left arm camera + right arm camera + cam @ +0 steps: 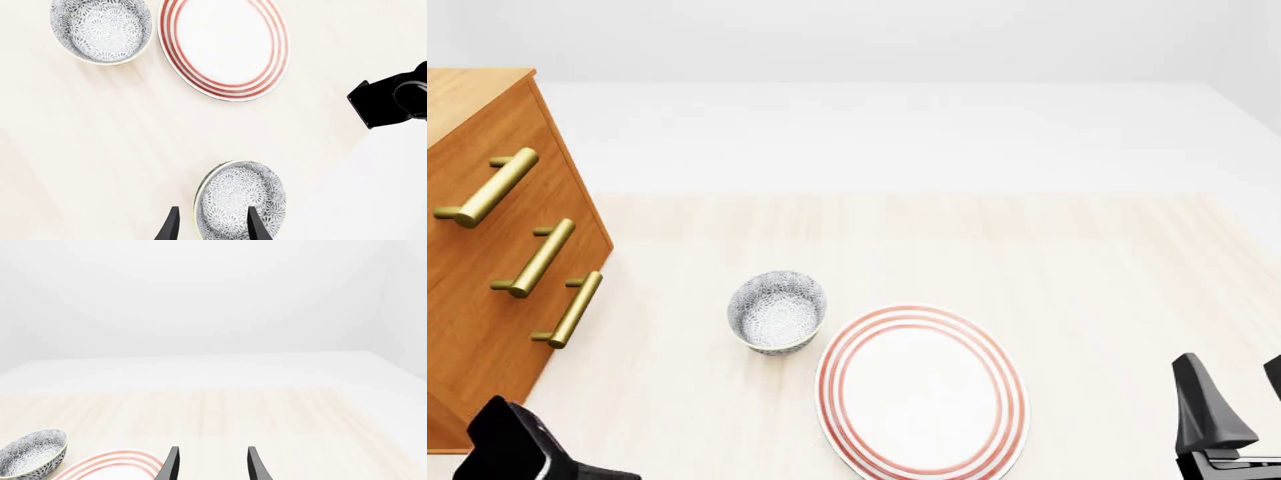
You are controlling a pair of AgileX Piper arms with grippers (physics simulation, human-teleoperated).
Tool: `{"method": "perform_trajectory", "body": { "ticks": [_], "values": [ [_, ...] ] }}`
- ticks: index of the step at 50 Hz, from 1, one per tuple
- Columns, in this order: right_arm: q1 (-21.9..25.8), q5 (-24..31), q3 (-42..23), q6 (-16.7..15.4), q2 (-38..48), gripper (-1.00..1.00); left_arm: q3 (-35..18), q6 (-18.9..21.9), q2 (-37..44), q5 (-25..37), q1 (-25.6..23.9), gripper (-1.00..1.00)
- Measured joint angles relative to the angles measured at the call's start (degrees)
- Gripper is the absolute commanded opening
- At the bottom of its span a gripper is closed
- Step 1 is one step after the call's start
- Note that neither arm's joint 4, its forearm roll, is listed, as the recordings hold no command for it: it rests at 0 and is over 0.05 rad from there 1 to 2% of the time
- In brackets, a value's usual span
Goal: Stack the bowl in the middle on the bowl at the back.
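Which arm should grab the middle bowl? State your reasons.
Left. Its open left pincer hangs right over the bowl in the middle; the right pincer points at bare table beyond the plate.

Pale matt wood table (1094, 270), glossy brass-handled wooden drawers (494, 260)

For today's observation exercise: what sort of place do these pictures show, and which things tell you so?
Probably a simulated home dining or kitchen corner. A pale wooden table holds a red-ringed plate and a speckled bowl, with a wooden chest of drawers with brass handles beside it.
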Motion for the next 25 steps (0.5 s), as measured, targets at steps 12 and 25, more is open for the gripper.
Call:
{"method": "perform_trajectory", "body": {
  "ticks": [12,25],
  "values": [
    [0.0,0.1,0.0,0.1,0.0,1.00,-7.6,2.7,-5.9,8.1,5.8,1.00],
    [0.0,3.8,-3.5,2.1,0.0,1.00,-14.2,3.4,-15.2,16.0,14.2,1.00]
  ]
}}
